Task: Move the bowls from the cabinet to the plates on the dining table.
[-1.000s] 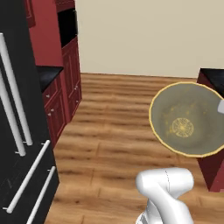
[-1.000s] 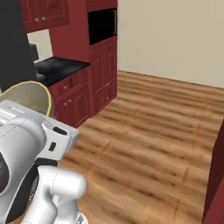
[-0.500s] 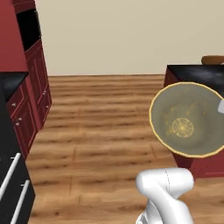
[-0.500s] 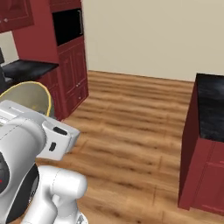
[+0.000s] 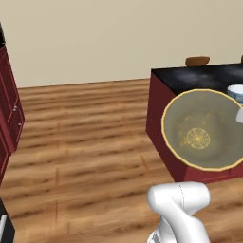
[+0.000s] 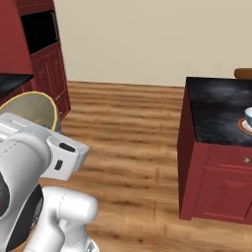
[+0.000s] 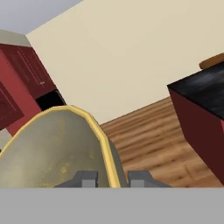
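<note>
A white robot arm [image 5: 182, 209] carries an olive-tan bowl [image 5: 204, 129] across a kitchen of red cabinetry and wood plank flooring [image 5: 90, 156]. The gripper [image 7: 114, 177] is nearly closed, its two dark fingers [image 7: 85, 178] pinching the bowl's yellow rim from either side, as the hand view shows; the bowl hangs tipped on edge rather than level, its golden inside with a round medallion at the centre facing the left base camera. From the right base view the same bowl [image 6: 30, 112] peeks out behind the arm's white wrist housing. Just beyond the bowl stands the dining table [image 6: 216, 115], a block with a black marbled top and red drawer fronts, its near corner jutting toward the arm. On that top, at the far right edge, a white bowl [image 5: 236, 92] sits on an orange-red plate [image 6: 244, 126]; both are cut off by the frame, so little more can be told of them. A brown stool [image 5: 197, 61] top shows behind the table's far side. Across the floor to the left stand tall red cabinets [image 6: 44, 54], one with a dark recess, beside a black countertop [image 6: 14, 81]. A plain cream wall [image 5: 118, 38] closes the room at the back.
</note>
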Controlling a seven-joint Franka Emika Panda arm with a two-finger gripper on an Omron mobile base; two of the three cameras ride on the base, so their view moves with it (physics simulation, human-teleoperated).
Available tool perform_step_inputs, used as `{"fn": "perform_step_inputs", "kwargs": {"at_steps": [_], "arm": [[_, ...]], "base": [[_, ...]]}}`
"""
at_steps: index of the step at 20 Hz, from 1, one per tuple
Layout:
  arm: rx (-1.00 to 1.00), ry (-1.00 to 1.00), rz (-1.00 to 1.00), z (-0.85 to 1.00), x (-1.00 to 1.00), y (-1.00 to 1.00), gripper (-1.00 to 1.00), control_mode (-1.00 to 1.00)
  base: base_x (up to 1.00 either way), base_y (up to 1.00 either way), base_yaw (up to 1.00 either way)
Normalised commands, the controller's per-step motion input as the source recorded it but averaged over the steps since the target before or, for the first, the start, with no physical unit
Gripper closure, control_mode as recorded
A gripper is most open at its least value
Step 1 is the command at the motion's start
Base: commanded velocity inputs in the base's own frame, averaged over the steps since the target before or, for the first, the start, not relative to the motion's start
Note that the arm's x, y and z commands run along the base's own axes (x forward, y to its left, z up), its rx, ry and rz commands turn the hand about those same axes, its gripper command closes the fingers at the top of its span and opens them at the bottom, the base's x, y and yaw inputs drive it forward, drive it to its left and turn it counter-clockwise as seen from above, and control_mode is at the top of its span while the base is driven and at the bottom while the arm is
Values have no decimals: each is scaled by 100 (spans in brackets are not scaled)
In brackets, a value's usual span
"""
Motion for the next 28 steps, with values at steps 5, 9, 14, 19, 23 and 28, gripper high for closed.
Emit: {"fn": "perform_step_inputs", "kwargs": {"at_steps": [5,9,14,19,23,28], "arm": [[0,0,0,0,0,0,100,100],[0,0,0,0,0,0,100,100],[0,0,0,0,0,0,100,100],[0,0,0,0,0,0,100,100],[0,0,0,0,0,0,100,100],[0,0,0,0,0,0,100,100]], "base": [[0,-10,-12],[14,1,0],[60,16,-3],[49,14,-4],[0,0,0],[4,-18,0]]}}
